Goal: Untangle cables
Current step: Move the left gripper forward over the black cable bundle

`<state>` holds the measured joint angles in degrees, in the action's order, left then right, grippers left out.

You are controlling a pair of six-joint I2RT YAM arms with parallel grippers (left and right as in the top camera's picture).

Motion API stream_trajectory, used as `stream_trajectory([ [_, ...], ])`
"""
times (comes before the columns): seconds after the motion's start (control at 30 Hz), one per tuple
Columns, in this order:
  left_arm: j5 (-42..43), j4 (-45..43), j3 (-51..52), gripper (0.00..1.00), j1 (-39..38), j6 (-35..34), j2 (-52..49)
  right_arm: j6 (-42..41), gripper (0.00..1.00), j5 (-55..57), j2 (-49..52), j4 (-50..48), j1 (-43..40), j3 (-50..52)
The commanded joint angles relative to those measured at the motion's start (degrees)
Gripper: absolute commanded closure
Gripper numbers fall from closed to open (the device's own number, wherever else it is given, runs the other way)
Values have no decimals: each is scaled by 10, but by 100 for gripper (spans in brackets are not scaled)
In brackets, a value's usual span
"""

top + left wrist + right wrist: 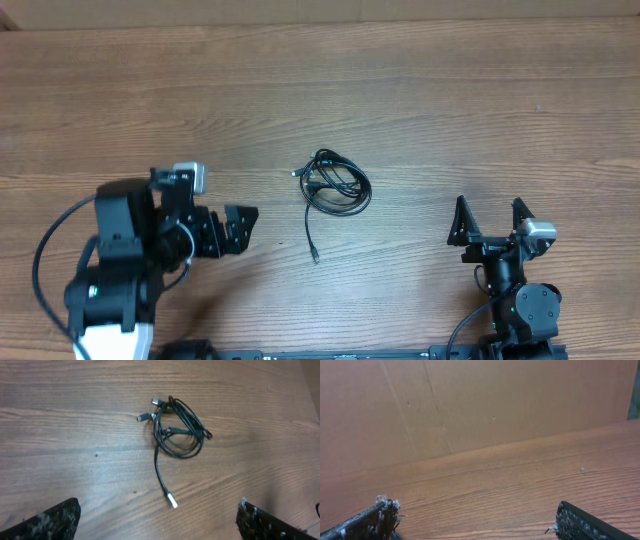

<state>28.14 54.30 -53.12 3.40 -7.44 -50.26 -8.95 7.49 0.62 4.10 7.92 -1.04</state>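
Inspection from the remote station, both arms checked.

Left gripper (243,228): jaws spread wide, nothing held between them. In the left wrist view its two fingers (57,520) sit at the lower corners of the frame with bare wood and the pale plug end of a cable showing between them. It points toward the middle of the table (420,80).

Right gripper (489,205): jaws also spread wide and holding nothing. Its two fingertips (382,512) show at the bottom of the right wrist view, over bare tabletop, and a brown panel (470,405) stands upright beyond the table's far edge.

Count: two arms, two grippers, both empty.

The cables (337,185) lie as one tangled bundle near the table's centre, between the two grippers and clear of both. They are nearer the left one. The left wrist view shows the cables (180,430) as overlapping black loops, with one tail running out of the loops toward the camera and ending in a pale plug. Two more pale plug ends stick out at the upper left of the loops. That makes three plugs I can count with confidence. I cannot tell how many separate cords are in the bundle.
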Motion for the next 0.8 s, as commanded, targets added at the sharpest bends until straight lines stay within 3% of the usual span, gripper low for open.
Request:
stream_trajectory([
  [0.0, 15, -38, -15, 0, 4, -7, -49, 3, 0, -1, -5, -3, 1, 6],
  [0.47, 21, -97, -15, 1, 3, -65, -244, 3, 0, -1, -5, -3, 1, 6],
  [0.6, 74, -93, -15, 0, 3, -76, -292, 3, 0, -1, -5, -3, 1, 6],
  [0.63, 86, -90, -15, 7, 3, -76, -300, 3, 0, -1, -5, -3, 1, 6],
  [0.67, 96, -88, -15, 25, 3, -76, -309, 3, 0, -1, -5, -3, 1, 6],
  [0.73, 103, -95, -15, 94, 3, -78, -323, 3, 0, -1, -5, -3, 1, 6],
  [0.77, 103, -101, -15, 96, 3, -85, -329, 3, 0, -1, -5, -3, 1, 6],
])
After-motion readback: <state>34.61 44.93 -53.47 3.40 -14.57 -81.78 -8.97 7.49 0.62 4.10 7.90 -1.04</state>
